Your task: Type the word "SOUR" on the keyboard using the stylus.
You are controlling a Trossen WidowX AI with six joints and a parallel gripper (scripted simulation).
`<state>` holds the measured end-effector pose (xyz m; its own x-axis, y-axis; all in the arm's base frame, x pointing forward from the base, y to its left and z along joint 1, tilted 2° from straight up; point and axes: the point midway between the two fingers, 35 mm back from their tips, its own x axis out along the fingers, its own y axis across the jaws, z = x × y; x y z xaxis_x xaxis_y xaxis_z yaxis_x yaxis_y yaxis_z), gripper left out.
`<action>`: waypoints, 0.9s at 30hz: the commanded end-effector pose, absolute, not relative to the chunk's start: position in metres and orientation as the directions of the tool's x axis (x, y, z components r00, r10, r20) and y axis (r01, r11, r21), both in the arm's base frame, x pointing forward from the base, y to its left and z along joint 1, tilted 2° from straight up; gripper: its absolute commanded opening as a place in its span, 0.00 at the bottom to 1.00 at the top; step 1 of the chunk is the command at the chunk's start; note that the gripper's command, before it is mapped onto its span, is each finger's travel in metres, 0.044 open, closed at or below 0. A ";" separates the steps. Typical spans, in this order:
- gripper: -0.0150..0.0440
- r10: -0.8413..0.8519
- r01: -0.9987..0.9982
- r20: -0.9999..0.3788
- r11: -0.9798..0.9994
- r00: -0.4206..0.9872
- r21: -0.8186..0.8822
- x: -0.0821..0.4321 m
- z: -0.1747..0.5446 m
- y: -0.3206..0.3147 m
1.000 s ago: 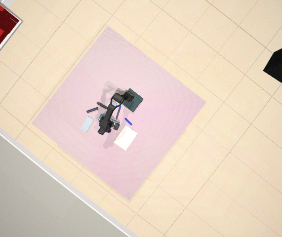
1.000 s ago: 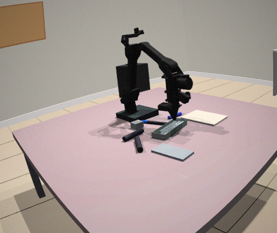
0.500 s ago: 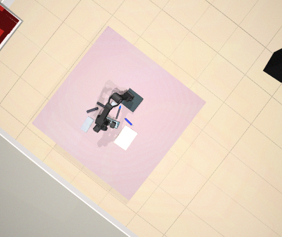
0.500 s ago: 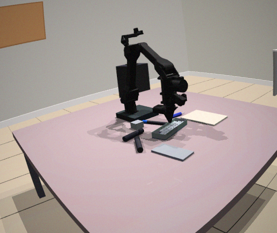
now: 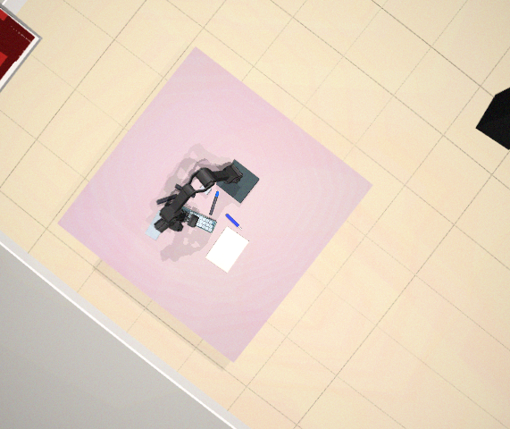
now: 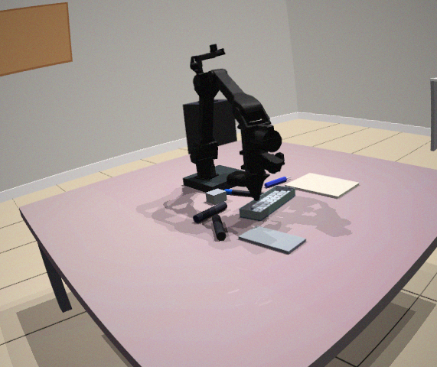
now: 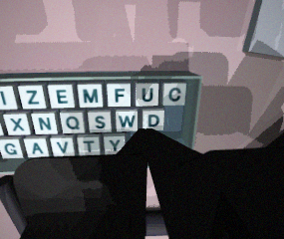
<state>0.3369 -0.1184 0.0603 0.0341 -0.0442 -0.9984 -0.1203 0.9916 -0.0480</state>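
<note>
The keyboard lies on the desk, a green-grey case with pale lettered keys. In the wrist view U and S are visible; the fingers hide part of the lowest row, and O and R are not in view. My gripper is shut and empty, its tips low over the right-hand end of the keys, just below D in the wrist view. A blue pen-like stick with a thin tip and a black one with a blue end lie on the desk; which is the stylus I cannot tell.
Two black cylinders and a grey block lie beside the keyboard. A pale blue pad lies off one end, a cream pad off the other.
</note>
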 end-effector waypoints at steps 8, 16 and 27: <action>0.25 -0.041 -0.125 -0.999 0.991 0.026 -0.044 0.301 0.056 -0.097; 0.25 -0.041 -0.125 -0.999 0.991 0.026 -0.044 0.301 0.056 -0.097; 0.25 -0.033 -0.125 -0.999 0.991 0.026 -0.036 0.291 0.053 -0.016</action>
